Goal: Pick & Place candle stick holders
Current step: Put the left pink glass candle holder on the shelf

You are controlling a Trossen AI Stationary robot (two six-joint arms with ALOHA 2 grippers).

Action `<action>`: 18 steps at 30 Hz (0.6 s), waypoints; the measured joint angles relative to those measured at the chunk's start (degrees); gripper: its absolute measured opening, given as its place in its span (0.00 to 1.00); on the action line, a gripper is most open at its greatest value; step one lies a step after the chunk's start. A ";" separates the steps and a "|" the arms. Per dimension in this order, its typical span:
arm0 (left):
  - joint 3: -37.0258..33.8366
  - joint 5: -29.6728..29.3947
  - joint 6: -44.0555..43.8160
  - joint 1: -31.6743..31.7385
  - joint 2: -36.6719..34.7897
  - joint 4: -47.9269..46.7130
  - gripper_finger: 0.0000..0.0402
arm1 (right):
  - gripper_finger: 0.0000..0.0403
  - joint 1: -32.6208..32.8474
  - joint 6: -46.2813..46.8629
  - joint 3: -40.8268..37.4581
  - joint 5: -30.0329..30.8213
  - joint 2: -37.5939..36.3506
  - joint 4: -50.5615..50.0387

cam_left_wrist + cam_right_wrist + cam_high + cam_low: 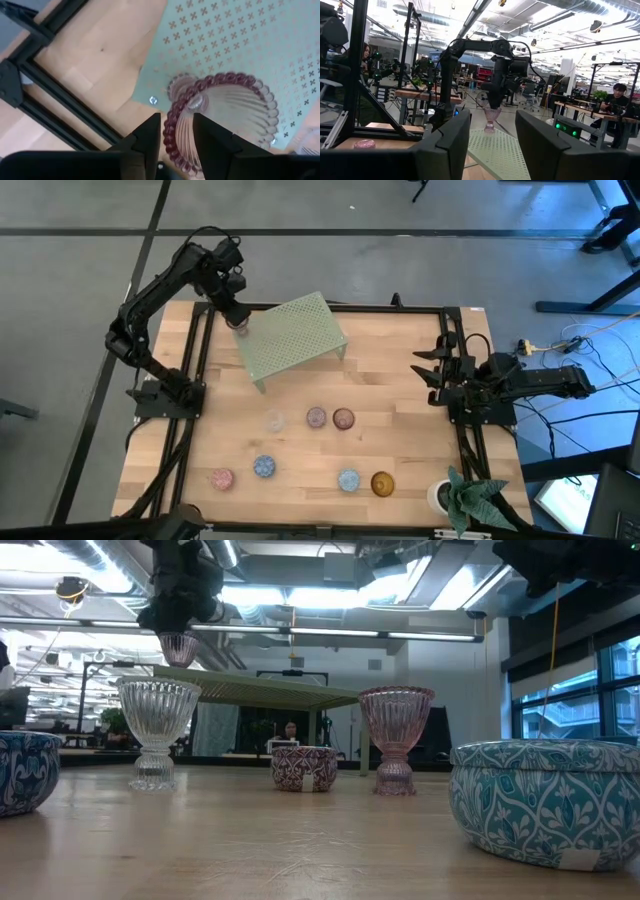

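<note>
From the high view, I have the left gripper (238, 320) over the far left corner of the pale green rack (296, 337), with a pink stemmed holder (241, 330) under it. The right gripper (424, 370) waits at the right table edge. Seven more holders and tins sit on the bare wood nearer me: a clear one (275, 420), two mauve ones (316, 417), two blue ones (264, 466), a pink one (222, 478) and an amber one (382, 483).

In the low view, the left gripper (180, 625) hangs above the rack top (262, 690) with the pink holder's bowl (178, 646) just under it.

My left wrist view shows the fingers (150, 137) straddling the scalloped rim of the pink holder (225, 115), one inside the bowl and one outside. They stand slightly apart, and I cannot tell if they press the glass. The foot rests on the rack (235, 45) near its corner.

In the right wrist view, my right fingers (450, 142) stand apart, holding nothing; far off, the pink holder (491, 117) stands upright on the rack.
</note>
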 joint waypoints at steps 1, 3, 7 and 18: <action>0.00 0.00 0.00 -0.09 0.00 0.17 0.28 | 0.41 -0.01 0.00 -0.01 0.00 0.01 0.00; 0.00 0.00 0.28 -0.41 0.00 0.17 0.29 | 0.41 -0.01 0.00 -0.01 0.00 0.01 -0.02; 0.00 0.02 0.70 -1.37 0.00 0.17 0.30 | 0.41 0.00 0.00 -0.01 0.01 0.01 0.00; 3.08 -4.71 2.16 -2.71 0.02 0.08 0.30 | 0.41 -0.01 0.00 -0.01 0.00 0.01 -0.02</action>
